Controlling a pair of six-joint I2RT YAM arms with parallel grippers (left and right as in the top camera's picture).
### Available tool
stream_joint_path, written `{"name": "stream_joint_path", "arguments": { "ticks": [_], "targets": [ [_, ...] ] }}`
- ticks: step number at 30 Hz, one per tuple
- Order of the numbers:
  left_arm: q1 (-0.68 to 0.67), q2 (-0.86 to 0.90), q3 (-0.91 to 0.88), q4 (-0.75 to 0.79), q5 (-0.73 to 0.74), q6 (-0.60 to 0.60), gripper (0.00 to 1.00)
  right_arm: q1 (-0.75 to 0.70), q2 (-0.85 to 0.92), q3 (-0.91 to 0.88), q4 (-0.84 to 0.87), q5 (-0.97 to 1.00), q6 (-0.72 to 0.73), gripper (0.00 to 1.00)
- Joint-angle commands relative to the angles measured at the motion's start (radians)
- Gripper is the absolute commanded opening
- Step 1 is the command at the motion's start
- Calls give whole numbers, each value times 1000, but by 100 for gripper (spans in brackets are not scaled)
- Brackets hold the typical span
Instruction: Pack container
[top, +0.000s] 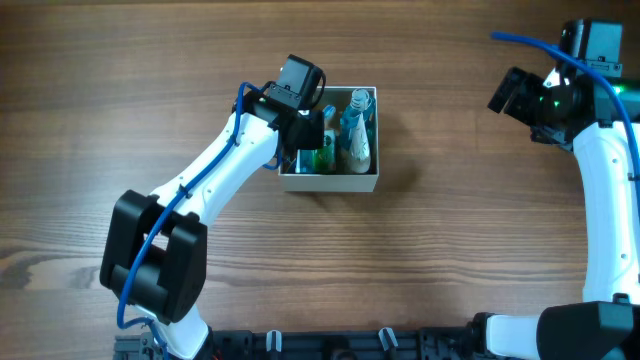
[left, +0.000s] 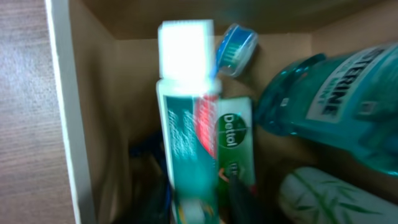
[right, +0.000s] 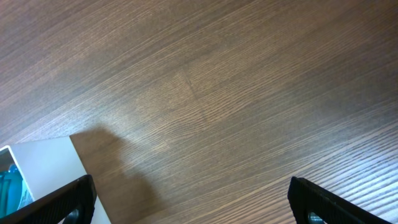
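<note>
The container (top: 368, 183) is a square white-walled box with a tan inside, at the table's middle. In the left wrist view its white wall (left: 62, 112) runs down the left. My left gripper (top: 305, 135) is lowered into its left part and, as far as the blur shows, its jaws (left: 196, 205) are opening to let go of a green-and-white toothpaste tube (left: 186, 124) with a white cap. Beside the tube lie a green Dettol packet (left: 235, 146), a teal mouthwash bottle (left: 329, 112), a blue-capped item (left: 236, 46) and a white leaf-patterned item (left: 329, 199). My right gripper (top: 520, 95) is open and empty, far right.
The right wrist view shows bare wood under the open jaws (right: 193, 199) and a white corner of the container (right: 37, 168) at lower left. The left arm (top: 200, 190) stretches diagonally from the front left to the box.
</note>
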Motion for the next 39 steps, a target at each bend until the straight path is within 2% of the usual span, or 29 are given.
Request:
{"name": "stream_joint_path", "arguments": {
  "ticks": [1, 2, 5, 7, 12, 18, 23, 28, 31, 39],
  "targets": [
    [10, -32, 11, 0, -21, 13, 67, -2, 12, 11, 2, -5, 8, 100],
    [10, -47, 15, -9, -21, 12, 72, -2, 12, 11, 2, -5, 8, 100],
    [11, -113, 37, -33, -21, 12, 76, -2, 12, 11, 2, -5, 8, 100],
    [11, -170, 56, -58, -22, 12, 100, -2, 12, 11, 2, -5, 8, 100],
    [21, -342, 74, -149, -58, 12, 100, -2, 12, 11, 2, -5, 9, 100],
    [31, -550, 74, -270, -249, 12, 100, -2, 12, 11, 2, -5, 8, 100],
    [30, -697, 74, -325, -210, 19, 100, -2, 12, 11, 2, -5, 8, 100],
    [30, -803, 74, -531, -241, 36, 100, -2, 12, 11, 2, -5, 9, 100],
    [31, -859, 72, -599, -256, 34, 100, -2, 12, 11, 2, -5, 9, 100],
    [32, -1021, 54, -613, -313, 34, 100, -2, 12, 11, 2, -5, 8, 100]
  ]
}}
